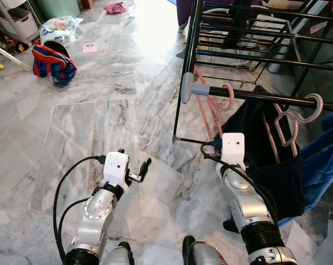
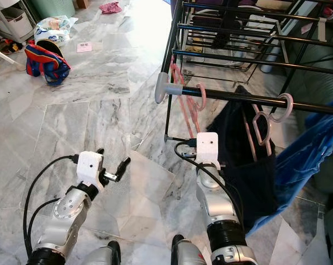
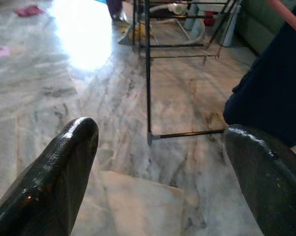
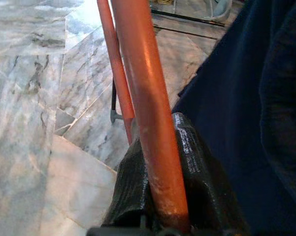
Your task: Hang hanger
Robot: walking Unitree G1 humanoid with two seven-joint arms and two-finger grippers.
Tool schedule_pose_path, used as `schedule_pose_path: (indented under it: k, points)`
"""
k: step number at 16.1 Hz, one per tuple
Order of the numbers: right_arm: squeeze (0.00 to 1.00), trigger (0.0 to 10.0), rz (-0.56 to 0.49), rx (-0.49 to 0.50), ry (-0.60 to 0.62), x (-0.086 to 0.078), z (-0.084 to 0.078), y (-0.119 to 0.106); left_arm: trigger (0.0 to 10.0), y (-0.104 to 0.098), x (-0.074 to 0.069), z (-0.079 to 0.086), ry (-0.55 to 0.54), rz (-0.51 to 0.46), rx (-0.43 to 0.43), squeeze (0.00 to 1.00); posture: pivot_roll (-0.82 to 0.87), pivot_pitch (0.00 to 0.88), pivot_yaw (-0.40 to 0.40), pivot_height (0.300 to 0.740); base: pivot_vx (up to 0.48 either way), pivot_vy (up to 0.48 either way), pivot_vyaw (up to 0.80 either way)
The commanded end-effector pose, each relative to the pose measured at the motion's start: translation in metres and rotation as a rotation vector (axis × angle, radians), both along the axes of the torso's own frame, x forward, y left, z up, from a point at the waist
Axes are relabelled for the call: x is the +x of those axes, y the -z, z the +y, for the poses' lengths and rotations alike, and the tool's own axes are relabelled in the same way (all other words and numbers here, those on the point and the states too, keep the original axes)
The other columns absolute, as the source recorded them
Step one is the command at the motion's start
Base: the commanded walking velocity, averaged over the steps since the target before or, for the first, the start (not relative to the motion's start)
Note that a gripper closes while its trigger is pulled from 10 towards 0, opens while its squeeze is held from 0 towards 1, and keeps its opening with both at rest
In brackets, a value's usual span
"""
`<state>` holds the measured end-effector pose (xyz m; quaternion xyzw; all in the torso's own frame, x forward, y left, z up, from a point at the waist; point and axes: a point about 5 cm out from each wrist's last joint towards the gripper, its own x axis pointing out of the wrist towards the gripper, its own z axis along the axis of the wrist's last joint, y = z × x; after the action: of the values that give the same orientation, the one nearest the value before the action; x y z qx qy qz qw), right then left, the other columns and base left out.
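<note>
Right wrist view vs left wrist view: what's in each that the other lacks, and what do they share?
Right wrist view alone: the right hand shut on the pink hanger, whose bar runs up between the fingers.

Left wrist view alone: the left hand open and holding nothing, its fingers spread wide, and beyond them the black drying rack with its foot on the floor.

Both: the grey marble floor and the dark navy garment to one side.

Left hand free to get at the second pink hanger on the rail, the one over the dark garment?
Probably not as things stand: the left hand hangs open low over the floor, and the right hand, shut on the first pink hanger, sits between it and that second hanger.
</note>
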<state>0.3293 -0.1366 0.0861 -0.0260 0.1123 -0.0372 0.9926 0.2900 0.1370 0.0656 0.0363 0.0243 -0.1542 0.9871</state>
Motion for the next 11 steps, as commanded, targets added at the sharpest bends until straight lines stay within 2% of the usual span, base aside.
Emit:
schedule_pose_path:
  k: [1, 6, 11]
  points:
    - [0.0, 10.0, 0.02, 0.023, 0.027, -0.0037, -0.0035, 0.0072, 10.0, 0.0034, -0.0006, 0.0045, -0.023, 0.006, 0.019, 0.0, 0.05, 0.237, -0.005, 0.74, 0.0, 0.0, 0.0]
    - [0.0, 10.0, -0.006, 0.056, 0.027, -0.004, -0.003, 0.0084, 10.0, 0.0017, 0.003, 0.0126, -0.087, -0.02, 0.072, 0.0, 0.06, 0.233, -0.001, 0.74, 0.0, 0.0, 0.0]
    - [0.0, 10.0, -0.007, 0.05, 0.029, -0.0048, -0.0042, 0.0107, 10.0, 0.0027, 0.0037, 0.0111, -0.087, -0.023, 0.071, 0.0, 0.05, 0.229, -0.003, 0.74, 0.0, 0.0, 0.0]
